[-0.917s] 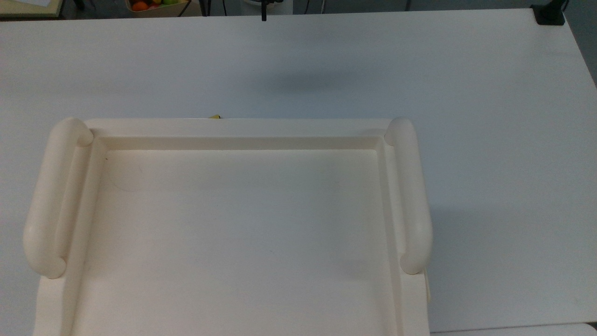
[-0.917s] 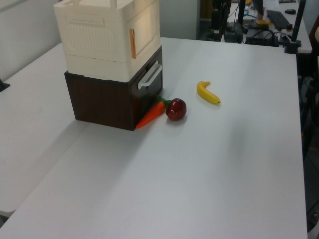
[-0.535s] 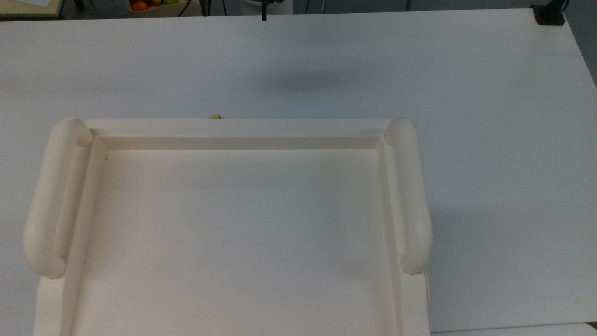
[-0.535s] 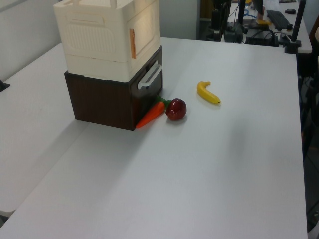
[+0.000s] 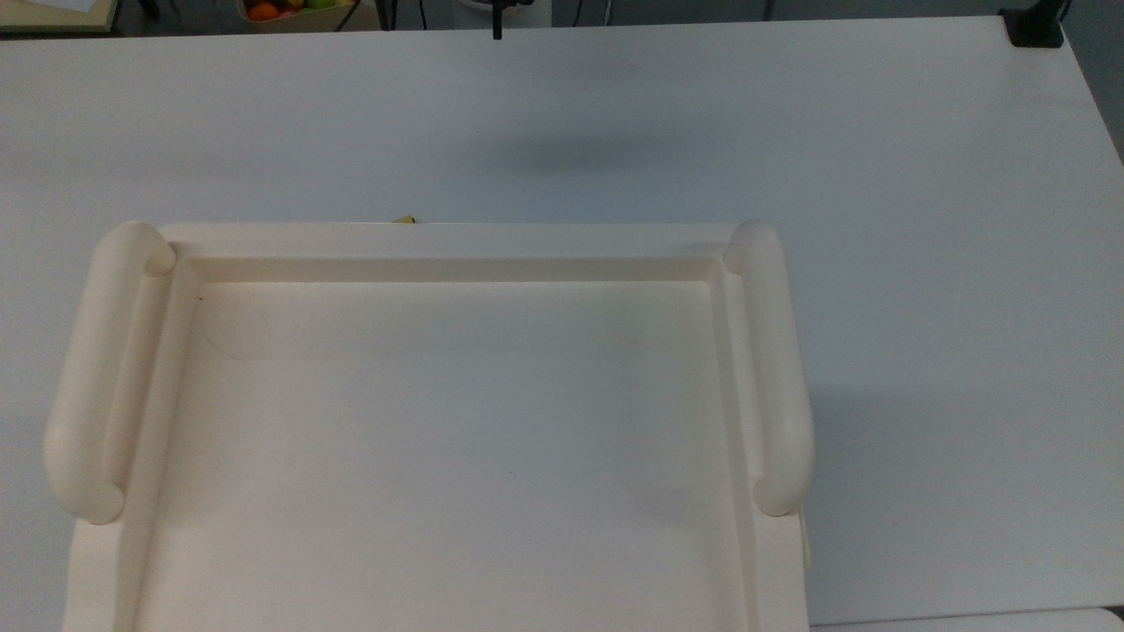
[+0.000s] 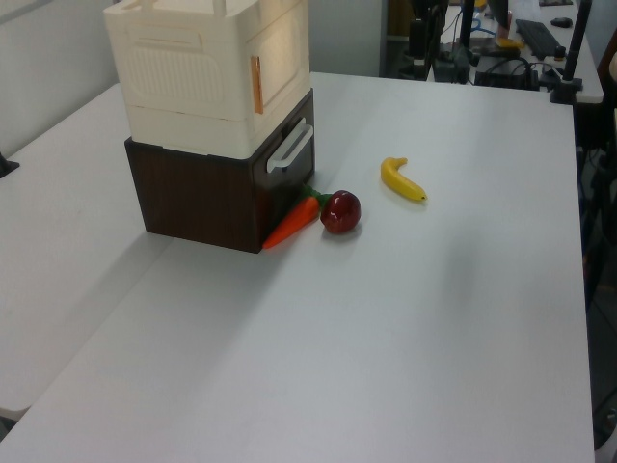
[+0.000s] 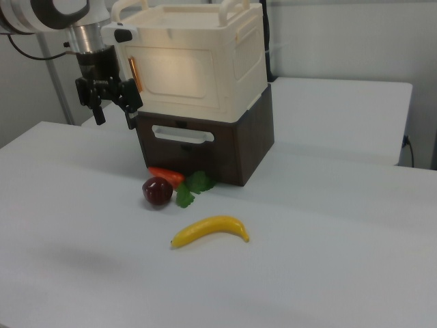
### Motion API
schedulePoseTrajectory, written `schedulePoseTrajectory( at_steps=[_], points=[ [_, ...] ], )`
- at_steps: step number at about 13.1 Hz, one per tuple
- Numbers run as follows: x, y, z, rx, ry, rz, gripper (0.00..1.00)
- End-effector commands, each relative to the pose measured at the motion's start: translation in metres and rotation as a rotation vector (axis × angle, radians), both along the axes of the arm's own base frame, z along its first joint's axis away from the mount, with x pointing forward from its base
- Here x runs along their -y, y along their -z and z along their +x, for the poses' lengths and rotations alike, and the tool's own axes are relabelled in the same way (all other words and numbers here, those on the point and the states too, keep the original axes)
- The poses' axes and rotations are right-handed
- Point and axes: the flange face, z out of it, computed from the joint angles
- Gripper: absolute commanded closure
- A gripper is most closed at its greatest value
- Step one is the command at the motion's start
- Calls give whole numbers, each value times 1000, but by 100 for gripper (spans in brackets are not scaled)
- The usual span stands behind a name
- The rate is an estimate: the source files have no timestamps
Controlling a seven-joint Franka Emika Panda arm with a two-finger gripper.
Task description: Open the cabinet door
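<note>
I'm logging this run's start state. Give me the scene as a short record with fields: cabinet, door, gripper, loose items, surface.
cabinet: cream-white cabinet stacked on a dark brown drawer unit
door: cabinet door looks shut, orange handle strip at the right view's left edge
gripper: gripper well out in front of the cabinet, jaws open, holding nothing
loose items: carrot against the drawer unit's base, red apple next to it, banana apart from both
surface: white table

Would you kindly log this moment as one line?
gripper: open, well out from cabinet door | door: closed | banana, apple, carrot: on table
</note>
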Motion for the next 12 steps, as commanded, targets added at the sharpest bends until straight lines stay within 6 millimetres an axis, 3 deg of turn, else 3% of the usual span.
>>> schedulePoseTrajectory(
  at_steps=[1, 12],
  points=[
    [-2, 0, -9, -36, 13, -3, 0],
    [4, 1, -13, -63, 13, -17, 0]
  ],
)
